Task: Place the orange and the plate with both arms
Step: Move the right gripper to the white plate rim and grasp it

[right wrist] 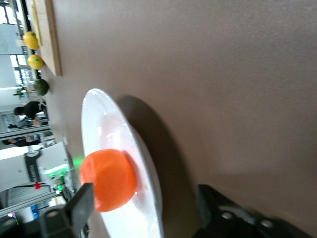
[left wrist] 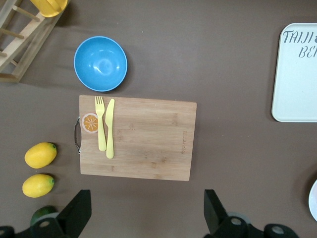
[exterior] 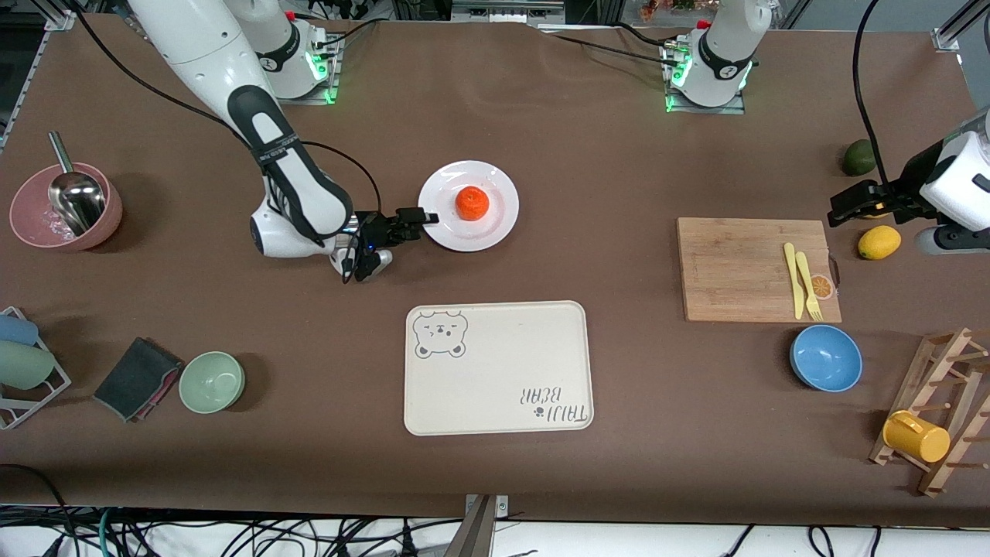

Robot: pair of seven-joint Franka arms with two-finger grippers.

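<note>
The white plate (exterior: pixel 495 224) lies on the brown table, farther from the front camera than the cream tray. The orange (exterior: pixel 472 203) sits on its middle. My right gripper (exterior: pixel 428 218) is low at the plate's rim on the side toward the right arm's end. In the right wrist view its jaws (right wrist: pixel 146 208) stand open astride the plate's rim (right wrist: pixel 106 124), one finger beside the orange (right wrist: pixel 109 178). My left gripper (exterior: pixel 839 209) is open and empty in the air over the table by the lemon; it also shows in the left wrist view (left wrist: pixel 146 218).
A wooden cutting board (exterior: pixel 742 267) bears a yellow fork and knife. Near it are a blue bowl (exterior: pixel 826 357), a lemon (exterior: pixel 879 242) and an avocado (exterior: pixel 858 157). The bear tray (exterior: pixel 497 367), a green bowl (exterior: pixel 212 381), a pink bowl (exterior: pixel 31 224) and a cup rack (exterior: pixel 940 402) stand around.
</note>
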